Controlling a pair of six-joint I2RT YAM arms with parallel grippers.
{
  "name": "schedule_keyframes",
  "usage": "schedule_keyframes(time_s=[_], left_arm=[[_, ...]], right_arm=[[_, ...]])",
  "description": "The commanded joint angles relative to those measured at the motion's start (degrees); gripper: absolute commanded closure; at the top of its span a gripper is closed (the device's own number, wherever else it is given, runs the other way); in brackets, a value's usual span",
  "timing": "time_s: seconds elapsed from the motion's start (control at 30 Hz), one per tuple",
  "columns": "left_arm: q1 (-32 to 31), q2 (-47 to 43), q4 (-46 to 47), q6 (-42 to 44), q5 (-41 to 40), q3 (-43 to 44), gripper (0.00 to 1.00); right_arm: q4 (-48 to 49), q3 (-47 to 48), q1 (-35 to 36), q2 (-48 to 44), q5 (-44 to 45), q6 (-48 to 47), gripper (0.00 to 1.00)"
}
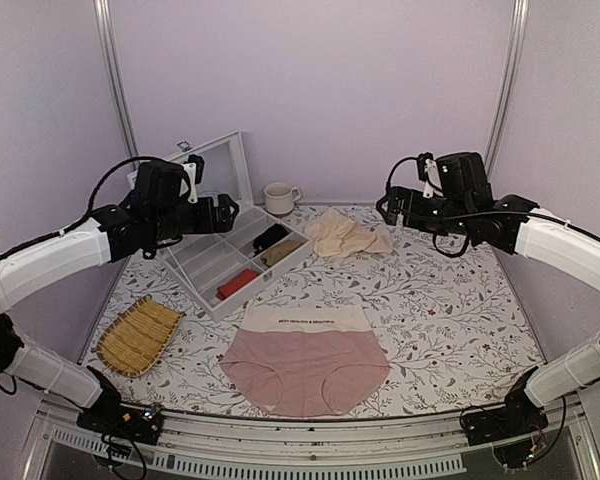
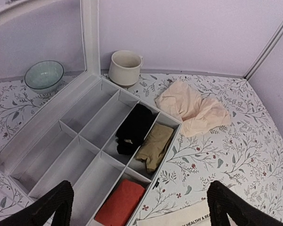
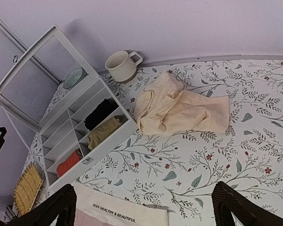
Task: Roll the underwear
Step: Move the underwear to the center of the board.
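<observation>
The underwear (image 1: 305,365), dusty-pink briefs with a wide cream waistband (image 1: 305,318) carrying dark text, lies flat at the front centre of the floral table. Its waistband shows in the left wrist view (image 2: 184,217) and, with some of the pink body, the right wrist view (image 3: 125,214). My left gripper (image 1: 220,213) hangs open high above the organiser box, up and to the left of the underwear. My right gripper (image 1: 388,207) hangs open high over the back right. Neither touches the cloth. In each wrist view the fingers (image 2: 56,205) (image 3: 233,205) stand wide apart with nothing between them.
A white organiser box (image 1: 195,262) with its lid raised holds a black roll (image 2: 134,127), an olive roll (image 2: 155,143) and a red bundle (image 2: 120,205). Behind it stands a cream cup (image 1: 278,197). A pale beige cloth (image 1: 345,235) lies crumpled at the back. A woven tray (image 1: 138,335) sits front left.
</observation>
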Motion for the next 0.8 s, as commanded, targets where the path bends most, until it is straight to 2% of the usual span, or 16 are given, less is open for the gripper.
schedule_keyframes(time_s=[0.0, 0.27, 0.47, 0.63, 0.77], left_arm=[[0.8, -0.9, -4.3, -3.6, 4.0, -3.7, 0.02], [-1.0, -0.7, -5.5, -11.7, 13.7, -10.3, 0.07], [-1.6, 6.2, -6.7, -12.6, 19.9, -10.0, 0.22], [-2.2, 12.1, -7.8, -12.2, 22.8, -8.5, 0.41], [-2.9, 15.2, -8.4, -11.9, 23.9, -8.0, 0.47]], right_arm=[[2.3, -4.7, 0.6, -2.5, -7.2, 1.4, 0.00], [2.9, -9.0, 3.4, -1.5, -10.5, 3.1, 0.00], [5.0, -10.7, 3.9, -1.3, -12.5, 3.8, 0.00], [4.6, -10.1, 4.3, -0.5, -13.0, 3.8, 0.02], [4.8, -10.7, 4.5, -0.2, -13.6, 3.9, 0.03]])
